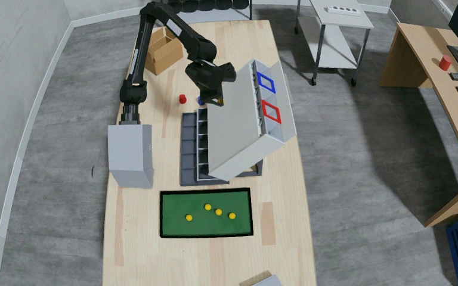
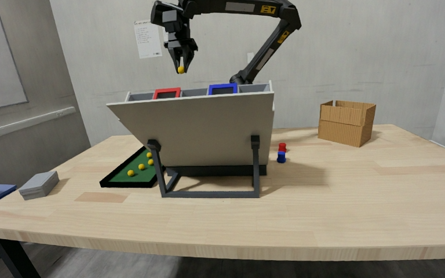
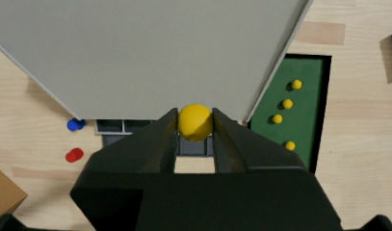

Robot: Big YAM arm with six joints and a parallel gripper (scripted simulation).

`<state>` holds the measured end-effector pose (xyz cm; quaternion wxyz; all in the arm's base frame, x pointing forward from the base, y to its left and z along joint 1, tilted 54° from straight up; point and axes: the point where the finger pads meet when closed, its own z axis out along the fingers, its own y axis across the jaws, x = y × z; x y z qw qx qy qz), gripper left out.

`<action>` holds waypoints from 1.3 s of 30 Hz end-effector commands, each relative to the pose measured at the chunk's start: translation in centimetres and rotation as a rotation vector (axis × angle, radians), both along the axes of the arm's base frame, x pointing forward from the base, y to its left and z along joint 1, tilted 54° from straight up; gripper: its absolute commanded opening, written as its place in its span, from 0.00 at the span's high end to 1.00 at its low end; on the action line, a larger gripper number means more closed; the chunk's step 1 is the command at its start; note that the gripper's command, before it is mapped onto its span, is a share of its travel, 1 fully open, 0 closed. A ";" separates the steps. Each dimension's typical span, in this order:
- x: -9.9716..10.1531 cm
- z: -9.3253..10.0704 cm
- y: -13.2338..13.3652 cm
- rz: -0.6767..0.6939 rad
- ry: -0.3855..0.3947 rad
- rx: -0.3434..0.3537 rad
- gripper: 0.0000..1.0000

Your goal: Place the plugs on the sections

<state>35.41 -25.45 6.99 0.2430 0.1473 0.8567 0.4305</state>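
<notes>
My gripper point(image 2: 181, 66) is shut on a yellow marble point(image 3: 195, 122) and hangs high above the slanted grey cover point(image 1: 237, 124), on its low front side; it also shows in the top view point(image 1: 214, 100). The red-banded funnel point(image 1: 271, 111) and the blue-banded funnel point(image 1: 266, 81) sit in the row along the cover's top edge. The red plug point(image 1: 182, 98) and the blue plug point(image 2: 280, 157) stand on the table beside the rack. The sectioned grey tray point(image 1: 193, 145) lies under the cover's low edge, partly hidden.
A green tray point(image 1: 206, 212) holds several yellow marbles. A grey box point(image 1: 130, 155) stands at the arm's base. A cardboard box point(image 1: 163, 50) sits at the far end of the table. A small grey block point(image 2: 39, 185) lies near the table's edge.
</notes>
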 end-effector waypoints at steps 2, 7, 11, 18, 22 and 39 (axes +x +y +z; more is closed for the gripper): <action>0.9 1.3 -1.7 -0.018 -0.016 -0.025 1.00; 0.9 1.4 -1.8 -0.018 -0.017 -0.025 1.00; 1.0 1.4 -1.8 -0.018 -0.017 -0.025 1.00; 4.7 1.6 -2.4 -0.017 -0.016 -0.024 1.00; 8.3 1.8 -2.9 -0.017 -0.015 -0.023 1.00; 16.2 2.4 -4.1 -0.019 -0.016 -0.021 1.00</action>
